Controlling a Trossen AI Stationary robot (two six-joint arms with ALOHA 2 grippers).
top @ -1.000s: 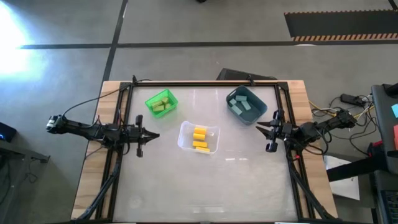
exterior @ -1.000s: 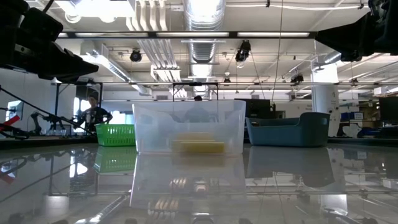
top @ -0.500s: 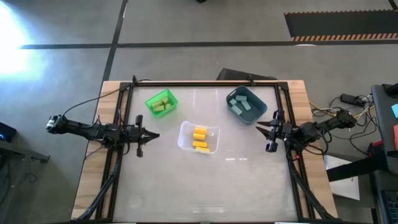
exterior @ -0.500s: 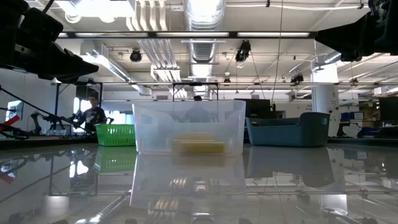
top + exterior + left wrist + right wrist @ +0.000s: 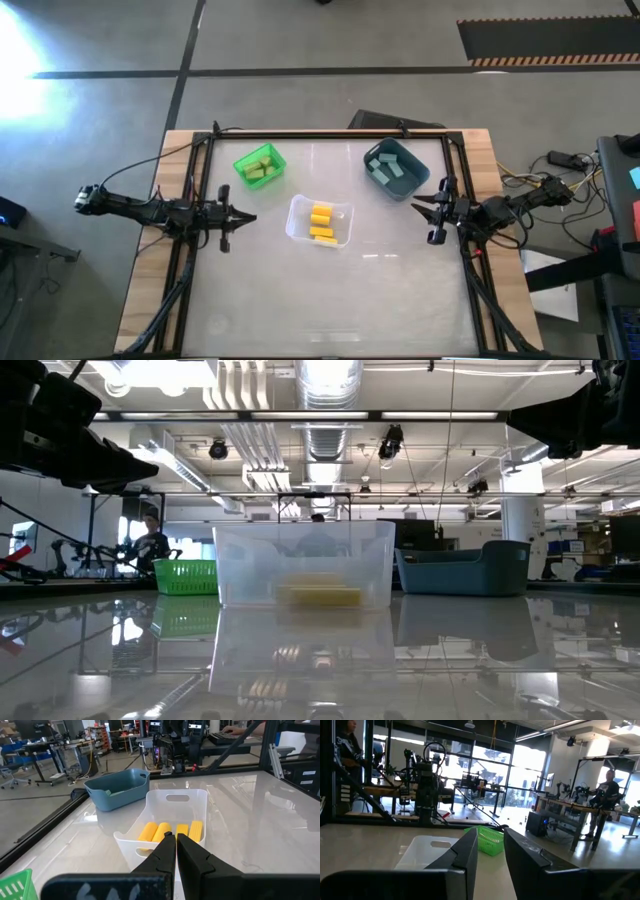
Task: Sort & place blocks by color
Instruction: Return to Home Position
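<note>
Homing: I want a level pull-back, off the clear plastic bin (image 5: 293, 222) centre-frame. Dark left gripper (image 5: 245, 218), mid-left, pinched empty; right gripper (image 5: 428, 215), mid-right, slightly parted, probably empty.

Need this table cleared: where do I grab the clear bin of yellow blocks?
Probably pinch the clear bin by its slotted end wall, from above, with the right gripper: that thin upright wall faces it, and the yellow blocks lie clear of it.
</note>
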